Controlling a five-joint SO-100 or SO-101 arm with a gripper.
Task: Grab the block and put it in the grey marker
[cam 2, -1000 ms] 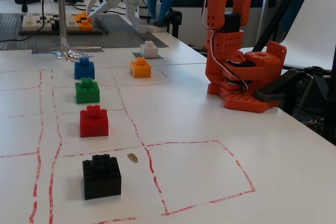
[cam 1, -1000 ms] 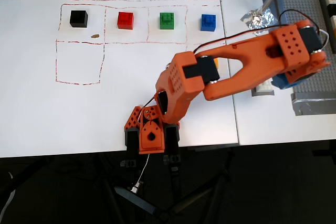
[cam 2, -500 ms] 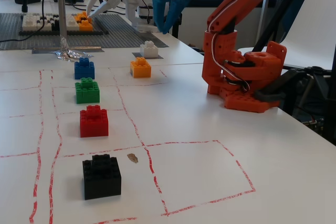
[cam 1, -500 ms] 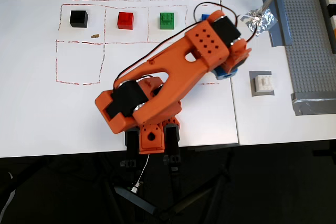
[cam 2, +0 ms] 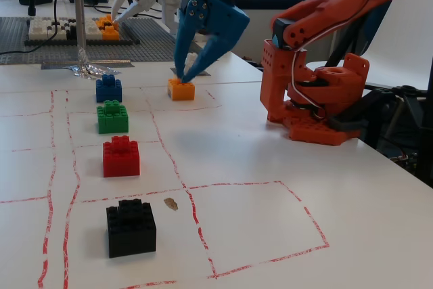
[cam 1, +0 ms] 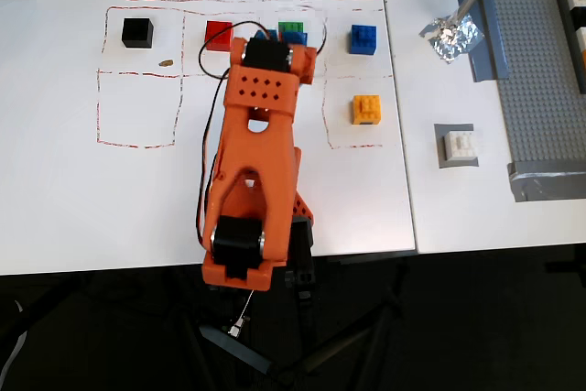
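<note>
Arm swung clear across the table. A second earlier it reached toward the right side of the overhead view, pincer over the grey marker (cam 1: 454,146); half a second earlier it was mid-sweep above the blue brick (cam 1: 363,38); in the current frames it pointed up the middle of the overhead view, its head over the row near the green brick (cam 1: 291,27) and red brick (cam 1: 218,34).

Pincer (cam 2: 185,76) was blue, jaws shut, nothing between them. In the fixed view its tips appeared to sit at the orange brick (cam 2: 180,89), but the overhead view put the head over the coloured row, so that overlap was probably line of sight. Height above the table I couldn't tell.

Block (cam 1: 458,145) was the white studded brick, sitting squarely on the grey marker in the overhead view, well apart from the arm. In the fixed view the pincer hid it.

My read: placement looked done and the arm was retreating with an empty pincer. Nothing left to grab unless another cycle follows.

Other differences from the earlier frames:
- orange brick, covered by the arm a second earlier, was fully visible in the overhead view
- block on the marker was uncovered
- green brick was partly hidden under the arm's head
- black brick (cam 1: 137,32), red brick and blue brick had not shifted
</note>
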